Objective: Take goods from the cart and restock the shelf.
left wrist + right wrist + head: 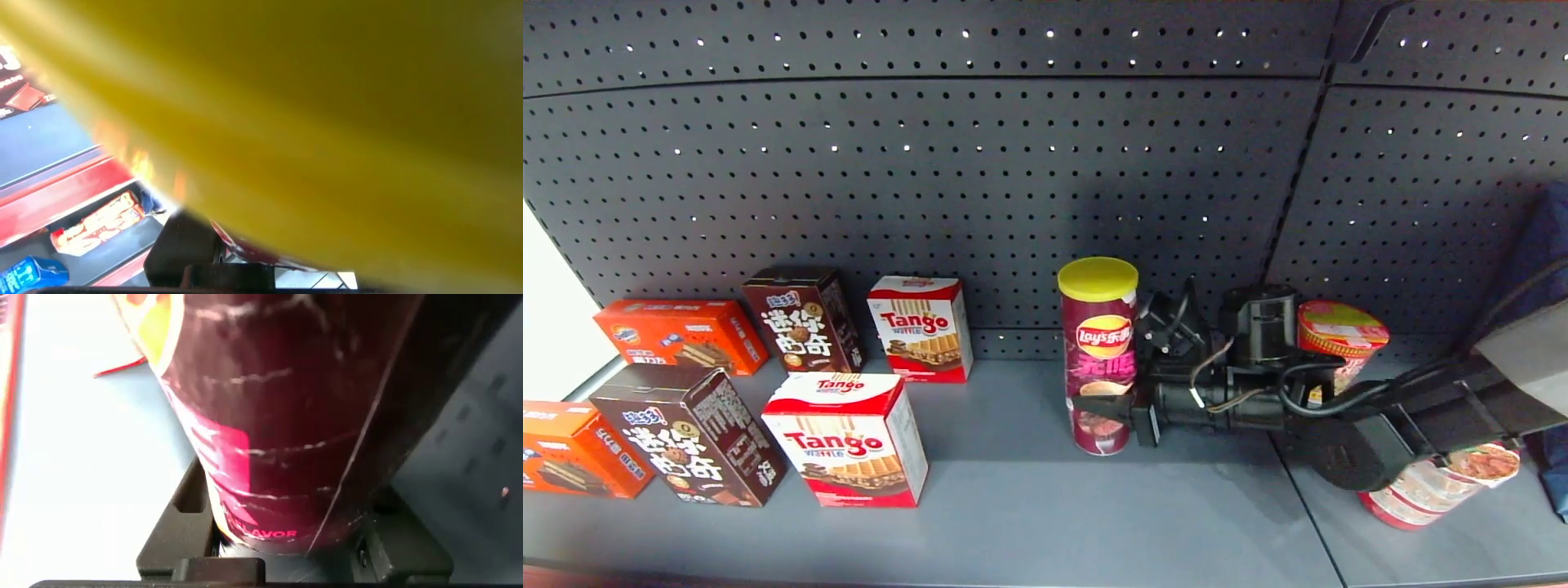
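Right of centre on the grey metal shelf (1013, 506), the right pincer (1107, 402) clamps the upright maroon crisp tube with yellow lid (1098, 327) low down; seat its base flat before letting go gently, without tipping it.

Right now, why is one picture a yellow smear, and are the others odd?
Left wrist view: something yellow sits against the lens. Right wrist view: the chips can looms close. Head view: straight seams on the pegboard bow, white glare burns the picture's left edge, shadow falls behind the can.
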You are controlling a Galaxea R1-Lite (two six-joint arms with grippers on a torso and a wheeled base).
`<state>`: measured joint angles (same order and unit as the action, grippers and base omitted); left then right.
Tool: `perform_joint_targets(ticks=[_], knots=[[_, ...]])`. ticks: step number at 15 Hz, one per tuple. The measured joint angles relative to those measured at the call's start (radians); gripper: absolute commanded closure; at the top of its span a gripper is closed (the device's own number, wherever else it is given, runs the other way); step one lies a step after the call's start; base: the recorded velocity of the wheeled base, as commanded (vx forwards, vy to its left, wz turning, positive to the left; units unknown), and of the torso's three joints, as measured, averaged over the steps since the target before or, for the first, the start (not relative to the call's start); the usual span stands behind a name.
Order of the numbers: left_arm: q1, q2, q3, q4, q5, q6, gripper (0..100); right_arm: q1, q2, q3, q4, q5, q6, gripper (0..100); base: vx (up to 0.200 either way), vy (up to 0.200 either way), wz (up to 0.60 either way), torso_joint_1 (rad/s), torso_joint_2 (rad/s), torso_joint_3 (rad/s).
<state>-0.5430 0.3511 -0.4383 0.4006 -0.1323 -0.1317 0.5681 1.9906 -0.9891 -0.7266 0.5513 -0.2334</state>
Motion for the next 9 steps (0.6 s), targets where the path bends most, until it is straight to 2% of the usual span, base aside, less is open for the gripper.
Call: perform_joint_targets(ticks=[4, 9], knots=[[0.0, 0.0, -0.001, -0.003, 0.002, 0.0, 100, 0.053, -0.145, 0.214, -0.07, -0.014, 0.028, 100, 0.0, 0.0, 0.0, 0.0, 0.0, 0.0], [0.0, -0.001, -0.01, -0.005, 0.044, 0.001, 100, 0.085, -0.239, 0.402, -0.239, -0.036, 0.084, 100, 0.0, 0.0, 0.0, 0.0, 0.0, 0.0]])
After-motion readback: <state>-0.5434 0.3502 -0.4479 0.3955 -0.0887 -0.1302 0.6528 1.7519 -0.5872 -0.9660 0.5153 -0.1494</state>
